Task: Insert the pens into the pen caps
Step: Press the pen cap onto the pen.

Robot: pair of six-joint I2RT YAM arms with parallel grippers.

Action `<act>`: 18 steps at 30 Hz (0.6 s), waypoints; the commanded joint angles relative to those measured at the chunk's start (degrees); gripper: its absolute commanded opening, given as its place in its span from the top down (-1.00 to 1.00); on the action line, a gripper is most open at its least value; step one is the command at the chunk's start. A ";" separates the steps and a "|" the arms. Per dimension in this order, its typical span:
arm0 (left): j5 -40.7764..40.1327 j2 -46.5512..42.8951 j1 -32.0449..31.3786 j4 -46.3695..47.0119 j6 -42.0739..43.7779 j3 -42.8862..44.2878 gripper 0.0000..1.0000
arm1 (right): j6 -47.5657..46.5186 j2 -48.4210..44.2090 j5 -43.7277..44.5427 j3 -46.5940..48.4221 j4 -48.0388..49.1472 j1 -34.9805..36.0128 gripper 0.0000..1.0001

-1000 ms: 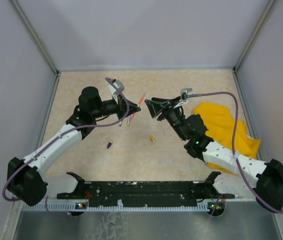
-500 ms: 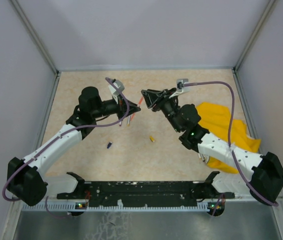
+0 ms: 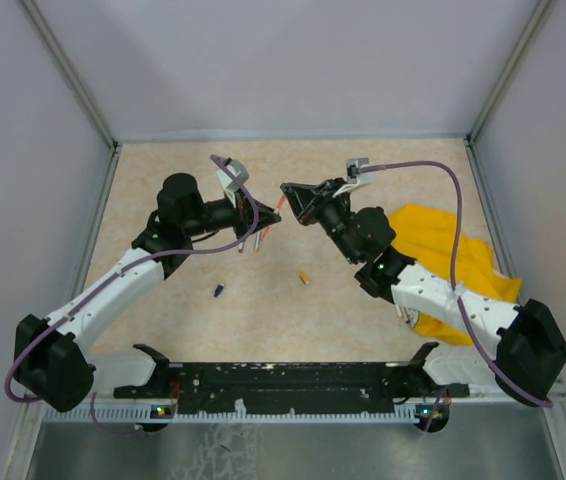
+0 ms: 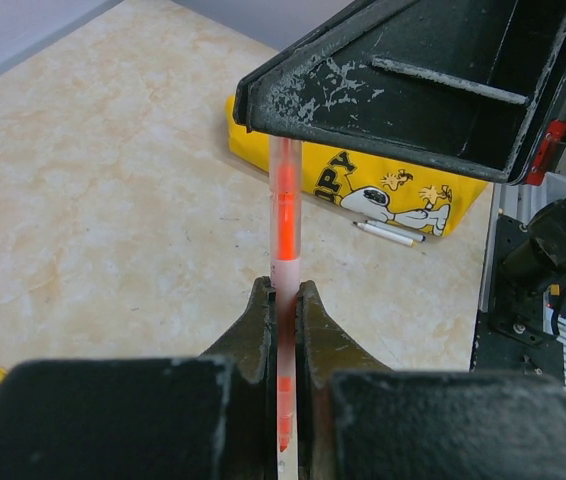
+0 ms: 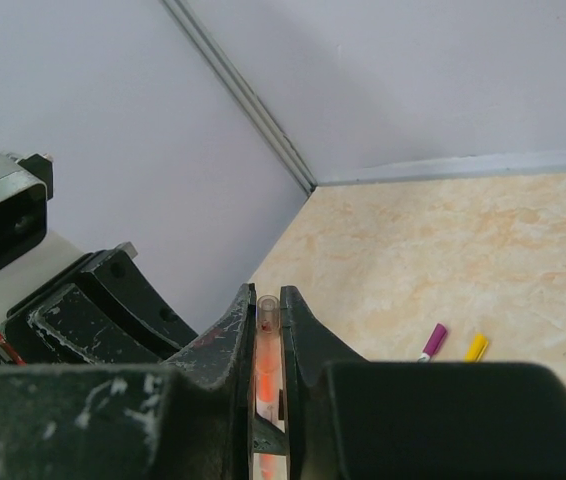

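Observation:
My left gripper is shut on an orange-pink pen and holds it above the table, pointing up to the right. My right gripper meets the pen's far end and is shut on a translucent orange-pink tube, the pen cap. The join between pen and cap shows between the two grippers. On the table lie a purple-capped pen, a yellow cap, a dark blue cap and a white pen.
A yellow cloth with a cartoon print lies at the right, partly under my right arm. Grey walls close the table on three sides. A black rail runs along the near edge.
My right gripper has moved up and left, from beside the pen to its far end. My left gripper has held still with the pen.

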 commanded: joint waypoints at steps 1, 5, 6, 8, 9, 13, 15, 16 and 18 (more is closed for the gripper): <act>0.28 -0.04 0.06 1.66 0.51 0.83 1.00 | -0.51 0.35 -1.27 0.78 2.52 0.17 0.92; 0.24 -0.03 -0.01 1.69 0.35 0.83 1.00 | -0.56 0.60 -2.13 0.10 2.40 0.16 1.00; 0.19 -0.03 0.04 1.67 0.28 0.83 1.00 | -0.65 0.61 -2.43 -0.10 2.36 0.17 1.00; -0.05 -0.20 0.02 1.64 0.33 0.91 1.00 | -0.99 0.63 -2.90 -0.44 1.92 0.08 1.00; -0.30 -0.25 0.00 1.59 0.32 0.91 1.00 | -1.51 0.62 -3.28 -0.71 1.69 0.13 1.00; -1.51 -0.72 0.04 1.32 0.27 0.79 1.00 | -2.87 0.70 -4.98 -2.74 2.41 0.53 1.00; -1.79 -0.87 0.04 1.34 0.18 0.74 1.00 | -3.28 1.11 -5.05 -3.43 1.66 1.34 1.00; -1.84 -0.91 0.06 1.32 0.18 0.74 1.00 | -3.47 1.33 -5.07 -3.66 1.12 1.80 1.00; -1.96 -1.04 0.00 1.37 0.05 0.69 1.00 | -3.40 2.06 -4.94 -4.29 0.64 3.04 1.00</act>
